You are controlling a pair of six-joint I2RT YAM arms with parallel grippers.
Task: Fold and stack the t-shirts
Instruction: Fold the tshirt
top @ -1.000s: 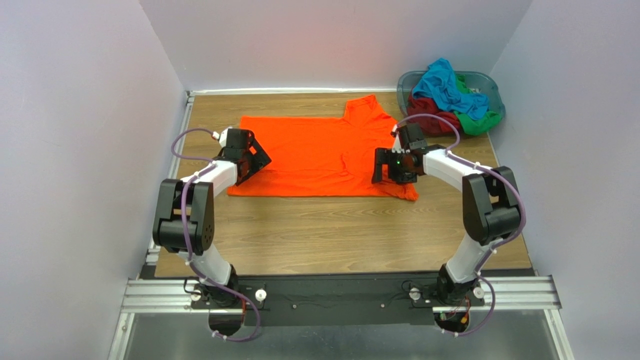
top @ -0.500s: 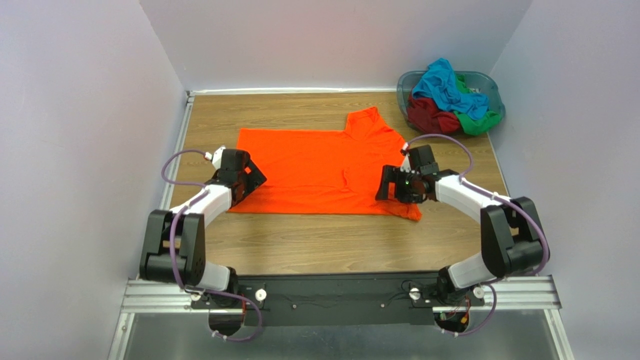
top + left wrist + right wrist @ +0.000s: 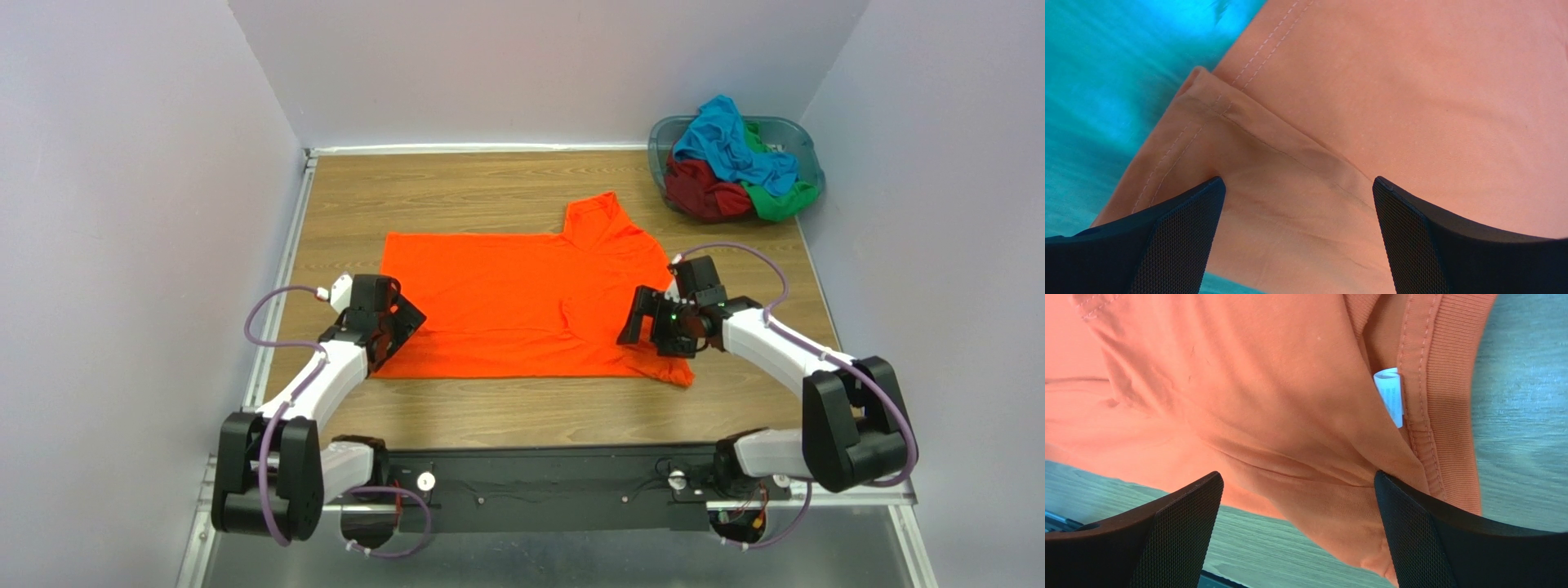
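The orange t-shirt (image 3: 515,300) lies spread flat on the wooden table, with one sleeve pointing to the back. My left gripper (image 3: 395,328) is open over the shirt's near-left corner; its fingertips straddle a folded hem (image 3: 1290,159). My right gripper (image 3: 650,328) is open at the shirt's near-right end, next to the ribbed collar (image 3: 1428,386) and a white label (image 3: 1390,395). Orange cloth (image 3: 1247,386) lies flat between both pairs of jaws. The turquoise t-shirt (image 3: 730,135), the dark red t-shirt (image 3: 702,190) and the green t-shirt (image 3: 779,199) are heaped in the basket.
A grey-blue plastic basket (image 3: 803,147) stands at the back right corner. Pale walls close in the table on three sides. Bare wood (image 3: 491,410) shows between the shirt and the black rail along the near edge.
Both grippers have drawn back toward the near edge, and the orange shirt has slid with them away from the back wall. Both stay open.
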